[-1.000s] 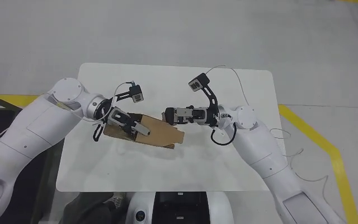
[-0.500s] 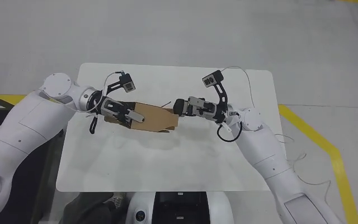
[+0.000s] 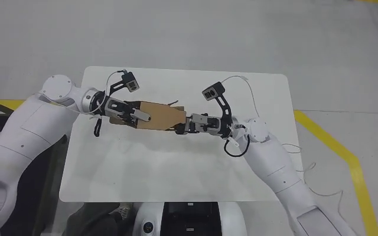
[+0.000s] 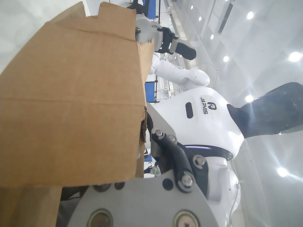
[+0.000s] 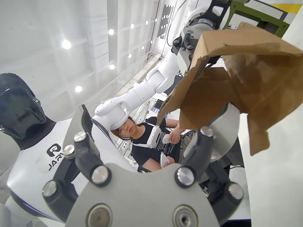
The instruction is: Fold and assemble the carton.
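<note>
Carton of brown corrugated cardboard (image 3: 165, 117), part-folded, hangs lengthwise between your two arms over the left-middle of the white rounded-corner table (image 3: 248, 171). Whether it touches the tabletop: cannot tell.

Your left gripper (image 3: 140, 115) has the carton's left end. Top view: one pale finger lies across the carton's top face. Left wrist view: a grey finger (image 4: 158, 121) sits tight against the edge of a broad creased panel (image 4: 71, 107); the other finger is hidden behind cardboard. Reads as clamped on the carton, jaws nearly together. A notched piece of cardboard juts past the panel's far end.

Your right gripper (image 3: 179, 127) sits at the opposite end, by the corner nearer the robot. Right wrist view: its fingers (image 5: 82, 121) are spread wide, with nothing pinched between them. A ragged-edged flap (image 5: 236, 90) droops in front of one fingertip; contact there uncertain. End flaps on this side are loose and splayed, showing the carton's inside.
</note>
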